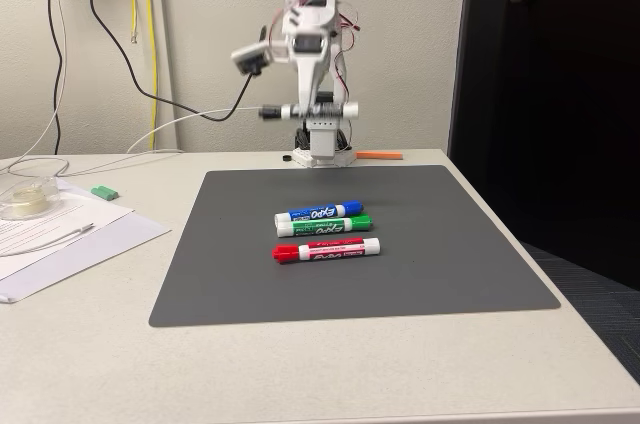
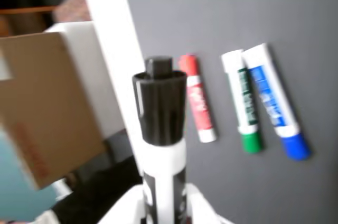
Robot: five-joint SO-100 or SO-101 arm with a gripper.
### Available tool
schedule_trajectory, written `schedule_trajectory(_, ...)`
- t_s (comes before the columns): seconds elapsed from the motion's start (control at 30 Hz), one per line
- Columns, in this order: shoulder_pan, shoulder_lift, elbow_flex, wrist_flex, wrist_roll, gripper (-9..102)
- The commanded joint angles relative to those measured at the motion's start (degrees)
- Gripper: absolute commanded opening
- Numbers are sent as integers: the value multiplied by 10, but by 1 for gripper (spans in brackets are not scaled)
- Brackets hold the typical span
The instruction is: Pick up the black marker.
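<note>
In the fixed view my gripper hangs raised at the back of the table, over the far edge of the grey mat. It is shut on the black marker, which lies level well above the mat. The wrist view shows that marker close up, black cap pointing up, with the white jaws of my gripper closed around its barrel. On the mat lie a blue-capped marker, a green-capped marker and a red one, side by side.
Papers, a clear round dish and a small green block sit left of the mat. An orange strip lies beside the arm's base. Cables hang on the wall, and a cardboard box stands off the table's edge.
</note>
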Motion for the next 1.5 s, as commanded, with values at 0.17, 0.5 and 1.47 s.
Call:
schedule_trajectory(0.17, -29, 54, -18, -27, 11, 0)
schedule_trajectory(0.5, -25, 53, -12, -41, 11, 0)
schedule_trajectory(1.47, -24, 42, -19, -54, -20, 0)
